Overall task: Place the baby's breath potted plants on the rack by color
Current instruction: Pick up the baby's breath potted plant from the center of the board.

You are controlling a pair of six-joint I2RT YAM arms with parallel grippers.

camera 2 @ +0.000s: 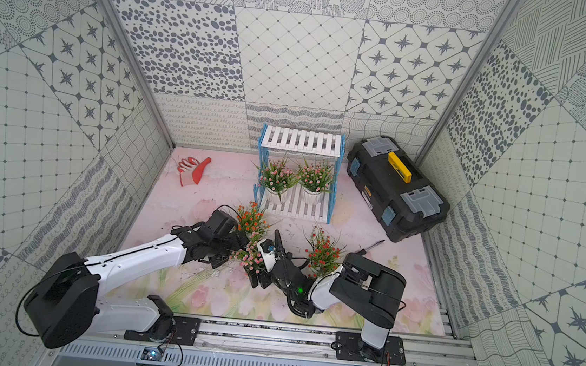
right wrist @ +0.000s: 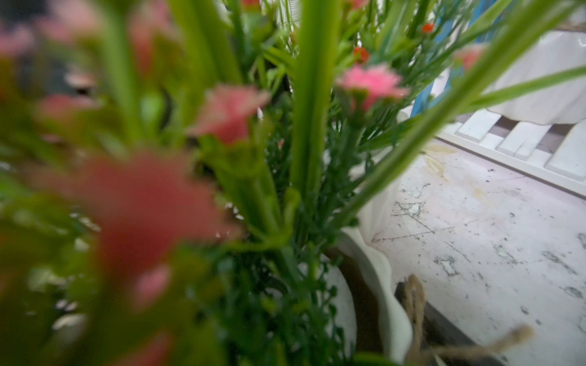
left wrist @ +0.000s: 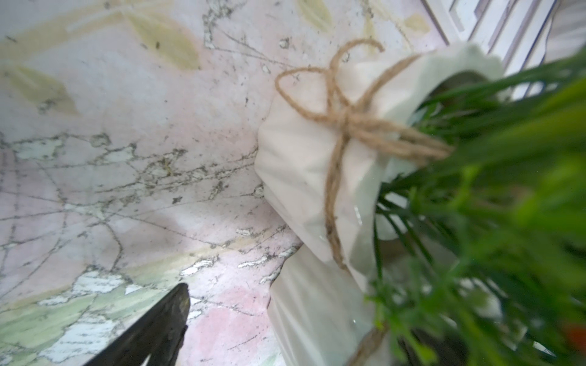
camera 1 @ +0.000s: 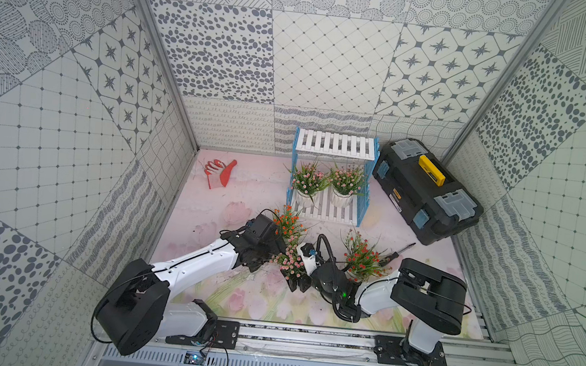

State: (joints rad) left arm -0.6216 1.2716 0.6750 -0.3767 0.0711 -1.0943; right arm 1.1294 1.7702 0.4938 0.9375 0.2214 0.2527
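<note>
The rack (camera 1: 335,144) (camera 2: 303,141) stands at the back, and two pink baby's breath potted plants (camera 1: 308,182) (camera 1: 346,181) sit on its lower tier. On the mat in front, a third pink plant (camera 1: 291,260) (camera 2: 253,257) stands between my two grippers. One orange-red plant (camera 1: 285,223) is just behind it, another (camera 1: 363,258) to its right. My left gripper (camera 1: 260,261) is open beside the pots; one dark finger (left wrist: 152,332) shows, clear of the near white pot (left wrist: 314,313). My right gripper (camera 1: 298,283) is open around the pink plant's pot (right wrist: 380,294), its finger (right wrist: 444,323) close to the rim.
A black toolbox (camera 1: 426,189) with a yellow handle lies right of the rack. A red and white glove (camera 1: 219,175) lies at the back left. A screwdriver (camera 1: 400,251) rests on the mat near the right orange-red plant. Patterned walls close in three sides.
</note>
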